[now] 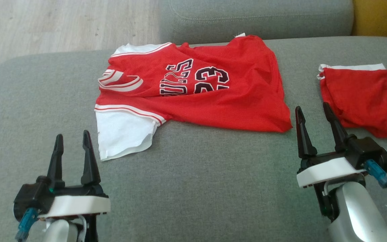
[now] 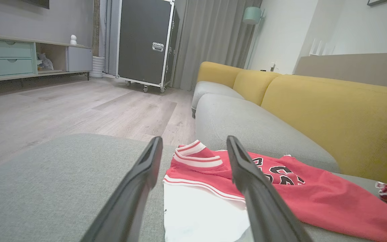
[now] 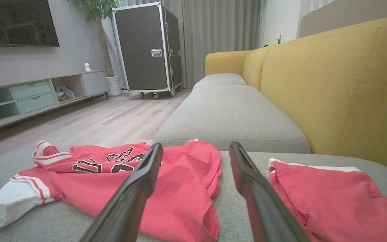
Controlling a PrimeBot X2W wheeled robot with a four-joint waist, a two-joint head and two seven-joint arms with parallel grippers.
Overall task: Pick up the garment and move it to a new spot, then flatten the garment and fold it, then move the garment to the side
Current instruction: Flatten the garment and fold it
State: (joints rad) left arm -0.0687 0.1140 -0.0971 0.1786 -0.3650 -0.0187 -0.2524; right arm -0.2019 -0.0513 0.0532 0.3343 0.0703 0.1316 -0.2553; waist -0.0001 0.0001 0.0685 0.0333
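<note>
Jersey edges lie near left gripper and right gripper, both jaws apart.

Head camera high over the sofa seat; wrist cameras low along it; red jersey in all

The head view's right edge is cutting off the shorts. A fold is hiding the lower half of the lettering on the jersey. In the left wrist view, a finger of the left claw is covering part of the team name.
</note>
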